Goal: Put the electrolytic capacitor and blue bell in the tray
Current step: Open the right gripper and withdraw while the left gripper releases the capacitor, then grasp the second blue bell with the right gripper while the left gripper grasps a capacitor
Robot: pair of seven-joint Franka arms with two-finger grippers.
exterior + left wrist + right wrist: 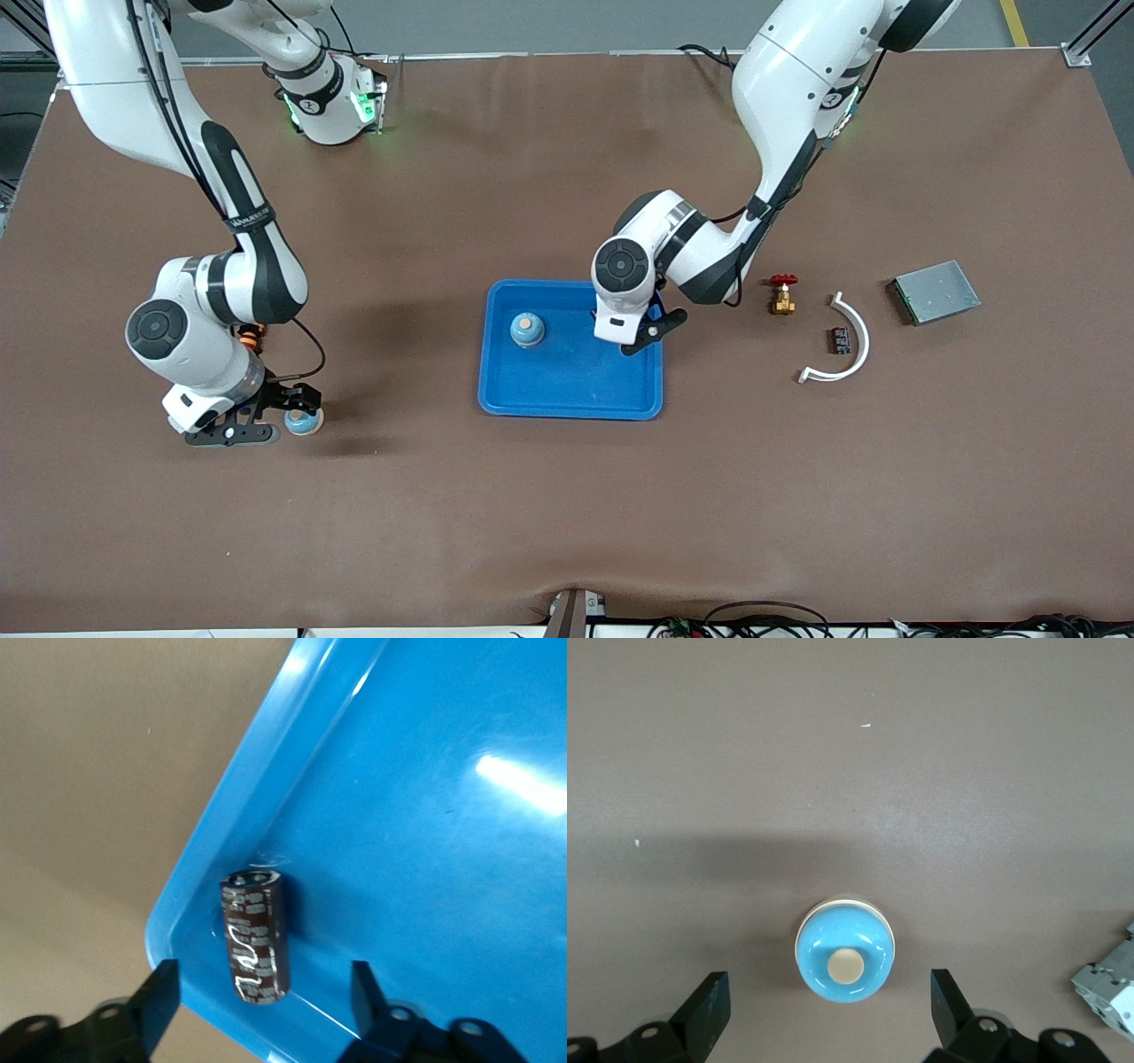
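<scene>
Tabletop scene, two robot arms at work.

Left gripper (263, 979) low over the blue tray (567, 390), at the corner farther from the front camera toward the left arm's end. Fingers spread wide, holding nothing. Electrolytic capacitor (255, 935), dark brown with silver print, lying on its side on the tray floor just inside that rounded corner, between the open fingers and apart from both.

Right gripper (830, 992) still well above the table toward the right arm's end, well apart from the tray. Fingers wide open above a blue bell (845, 950) with a cream button, upright on the brown table, not gripped. Second blue bell (527, 330) already standing in the tray.

Risks, as a judgement: capacitor round and on its side, so likely to roll if clipped by a finger on the way up; raised rim close by, so a sideways exit could catch a fingertip and shift the tray. Bell domed and smooth, so an off-centre squeeze could let it slip out.

Open room: bare table between the bell and the tray. Brass valve (782, 295), white curved strip (849, 341) and grey metal box (935, 291) all toward the left arm's end, clear of that route.
</scene>
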